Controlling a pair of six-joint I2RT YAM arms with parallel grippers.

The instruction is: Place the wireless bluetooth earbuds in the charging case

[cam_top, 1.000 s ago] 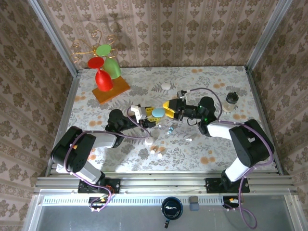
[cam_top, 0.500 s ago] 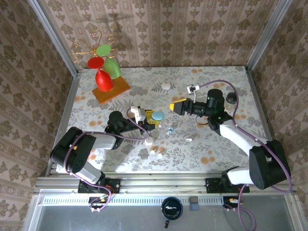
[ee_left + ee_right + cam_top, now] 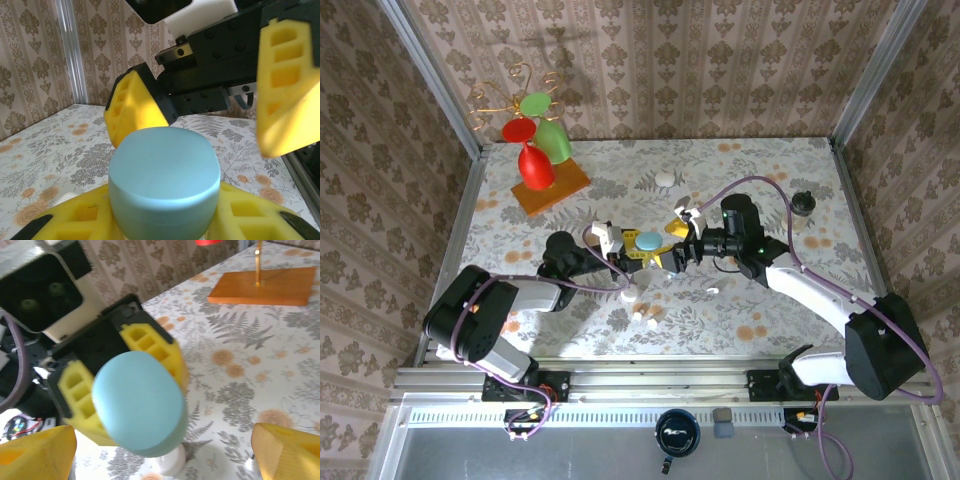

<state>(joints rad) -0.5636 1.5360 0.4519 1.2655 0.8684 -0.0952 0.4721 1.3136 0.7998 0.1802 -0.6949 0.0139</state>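
The right tool (image 3: 673,246) has swung back to the pale blue charging case (image 3: 648,240), its fingers spread wide either side of it and empty. The left tool (image 3: 638,248) pinches the case above the tabletop (image 3: 760,165). Earbuds (image 3: 712,290) lie loose on it nearby; the lid likely needs prising open first, gripped squarely, without twisting the case

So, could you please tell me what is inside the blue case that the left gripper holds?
The blue case is closed in the left gripper, so only its smooth lid and wall show. Its shell hides whatever sits inside.
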